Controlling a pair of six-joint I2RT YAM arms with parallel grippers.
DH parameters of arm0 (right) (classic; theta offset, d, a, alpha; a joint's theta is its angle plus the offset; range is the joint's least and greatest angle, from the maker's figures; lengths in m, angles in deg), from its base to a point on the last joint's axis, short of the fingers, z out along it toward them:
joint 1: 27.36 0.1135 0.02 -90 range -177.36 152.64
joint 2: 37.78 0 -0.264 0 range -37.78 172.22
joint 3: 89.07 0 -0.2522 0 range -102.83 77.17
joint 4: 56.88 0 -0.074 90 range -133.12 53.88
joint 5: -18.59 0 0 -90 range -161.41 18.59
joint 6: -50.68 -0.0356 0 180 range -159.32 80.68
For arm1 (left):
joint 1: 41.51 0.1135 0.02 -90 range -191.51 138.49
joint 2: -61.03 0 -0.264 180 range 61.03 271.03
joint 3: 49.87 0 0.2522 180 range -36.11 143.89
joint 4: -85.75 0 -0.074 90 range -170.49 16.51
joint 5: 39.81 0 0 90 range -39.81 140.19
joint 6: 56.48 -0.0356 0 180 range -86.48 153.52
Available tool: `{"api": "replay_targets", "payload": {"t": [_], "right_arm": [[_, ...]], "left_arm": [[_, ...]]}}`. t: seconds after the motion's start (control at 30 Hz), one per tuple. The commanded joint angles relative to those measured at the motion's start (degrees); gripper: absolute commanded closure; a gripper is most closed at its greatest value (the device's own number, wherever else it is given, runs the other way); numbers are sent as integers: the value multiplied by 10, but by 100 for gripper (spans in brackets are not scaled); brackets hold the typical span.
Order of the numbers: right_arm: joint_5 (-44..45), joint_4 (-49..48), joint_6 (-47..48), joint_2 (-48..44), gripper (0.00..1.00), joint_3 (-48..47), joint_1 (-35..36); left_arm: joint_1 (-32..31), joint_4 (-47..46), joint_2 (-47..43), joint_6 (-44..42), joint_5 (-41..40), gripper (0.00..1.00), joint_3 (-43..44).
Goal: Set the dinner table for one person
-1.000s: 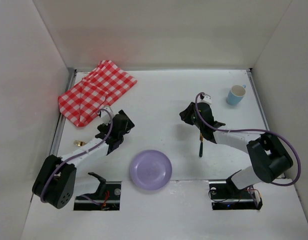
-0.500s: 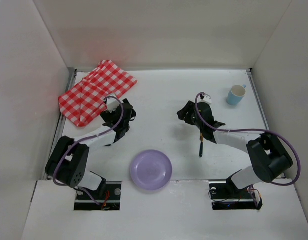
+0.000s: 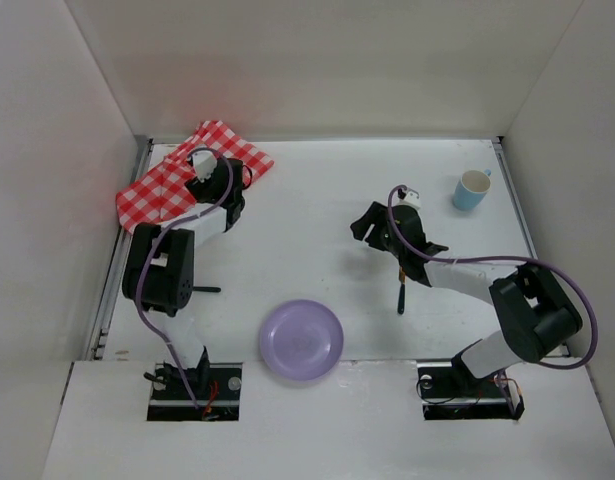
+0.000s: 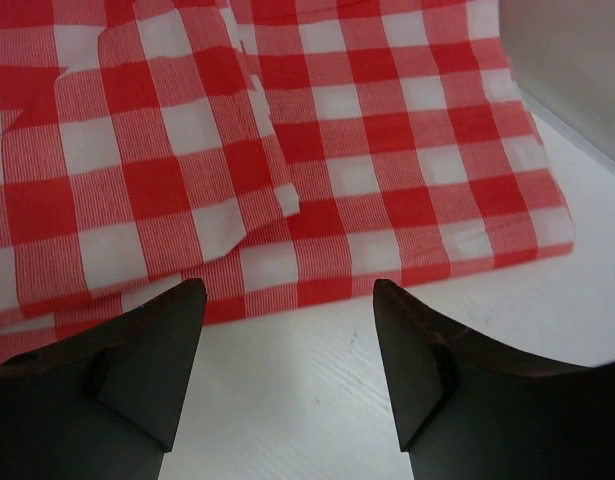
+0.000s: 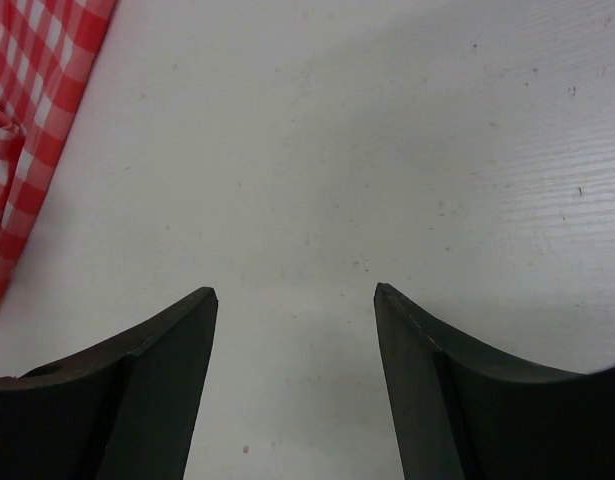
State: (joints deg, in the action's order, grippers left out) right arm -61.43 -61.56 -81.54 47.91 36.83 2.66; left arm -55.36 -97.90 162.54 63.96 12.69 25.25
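The red-and-white checked cloth [image 3: 172, 185] lies folded at the far left of the dinner table [image 3: 317, 200]. My left gripper [image 3: 232, 185] hovers at the cloth's right edge. In the left wrist view it [image 4: 287, 300] stands open over bare table, with the cloth [image 4: 287, 150] just beyond its tips. A purple plate [image 3: 302, 340] sits near the front middle. A dark-handled utensil [image 3: 399, 290] lies under my right forearm. My right gripper [image 3: 361, 228] is open and empty. In the right wrist view it [image 5: 295, 295] shows only white table between its fingers.
A blue cup [image 3: 472, 190] stands at the far right near the metal rail. A thin dark utensil [image 3: 205, 290] lies beside the left arm's elbow. White walls enclose the table on three sides. The cloth's edge [image 5: 27, 130] shows far left in the right wrist view.
My left arm has swung from beside the plate up and back to the cloth's edge, its jaws narrowing somewhat. My right gripper's jaws have spread apart.
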Motion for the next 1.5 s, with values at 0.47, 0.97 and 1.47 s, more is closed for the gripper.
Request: {"api": "replay_targets", "payload": {"t": [0.47,0.97,1.47], "right_arm": [[-5,-24,22,10,29,-20,11],[15,-20,24,-15,29,-4,3],[-7,-42,60,11,75,-27,5]], "left_arm": [[49,150,210,-100,14,51,245],[-80,104,219,30,203,92,249],[-134,-38,16,77,209,39,54]]}}
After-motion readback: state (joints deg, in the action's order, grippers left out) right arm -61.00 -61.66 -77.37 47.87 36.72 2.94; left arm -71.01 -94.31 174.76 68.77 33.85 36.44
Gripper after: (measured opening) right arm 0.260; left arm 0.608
